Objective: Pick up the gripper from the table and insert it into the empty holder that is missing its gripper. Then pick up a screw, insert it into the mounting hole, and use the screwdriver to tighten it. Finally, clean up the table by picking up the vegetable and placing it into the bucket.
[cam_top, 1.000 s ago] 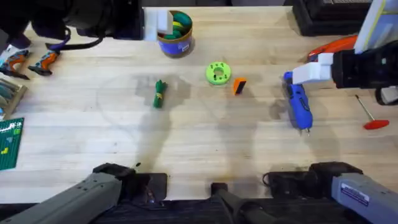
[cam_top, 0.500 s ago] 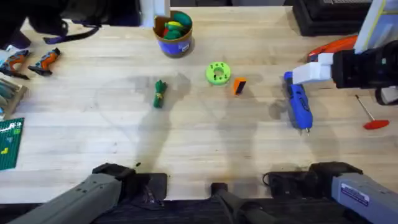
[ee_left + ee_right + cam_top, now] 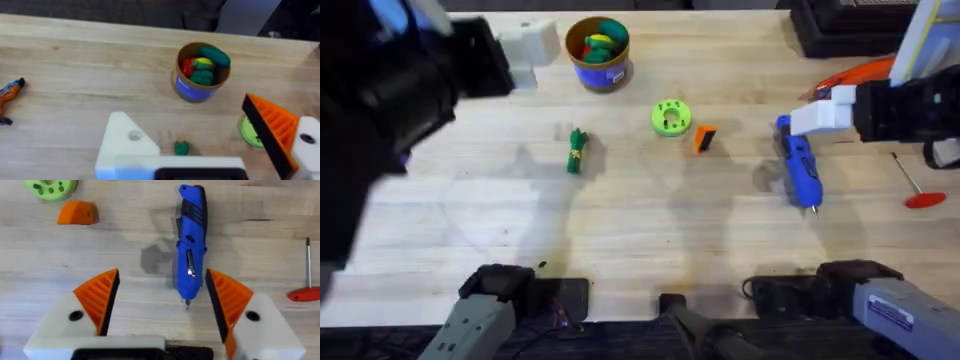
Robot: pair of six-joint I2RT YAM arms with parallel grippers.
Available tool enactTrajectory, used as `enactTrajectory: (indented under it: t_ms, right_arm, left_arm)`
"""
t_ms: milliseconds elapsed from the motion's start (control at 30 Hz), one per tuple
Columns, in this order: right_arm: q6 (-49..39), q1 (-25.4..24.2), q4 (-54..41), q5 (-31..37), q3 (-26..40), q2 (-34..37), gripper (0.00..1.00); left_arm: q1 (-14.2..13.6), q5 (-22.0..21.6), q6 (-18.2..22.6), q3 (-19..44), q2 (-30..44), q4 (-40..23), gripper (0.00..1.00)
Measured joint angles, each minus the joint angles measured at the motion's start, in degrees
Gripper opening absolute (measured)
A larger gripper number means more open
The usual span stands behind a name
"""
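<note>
Overhead, we see the orange gripper lying loose on the wooden table, just beside the lime-green disc; the blue screwdriver lies a little way to its right, tip toward the arms' bases, and beyond that a thin rod with a red handle; the green vegetable lies to the disc's left, apart from it, and the blue bucket stands at the far edge with toy food inside. Our right gripper hangs over the screwdriver, fingers spread wide and empty. Our left gripper is raised near the bucket; one finger is a bare white holder, the other carries an orange pad; they stand apart, holding nothing.
</note>
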Motion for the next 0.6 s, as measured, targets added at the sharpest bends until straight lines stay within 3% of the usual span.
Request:
enactTrajectory:
  t_ms: [233,600]
  right_arm:
    - [0.0,0.0,0.0,0.0,0.0,0.0,0.990]
    - [0.0,0.0,0.0,0.0,0.0,0.0,0.991]
  left_arm:
    - [0.3,1.4,-0.5,-13.7,-8.9,15.8,0.985]
    - [2.0,4.5,-2.9,-35.7,-19.0,46.7,0.985]
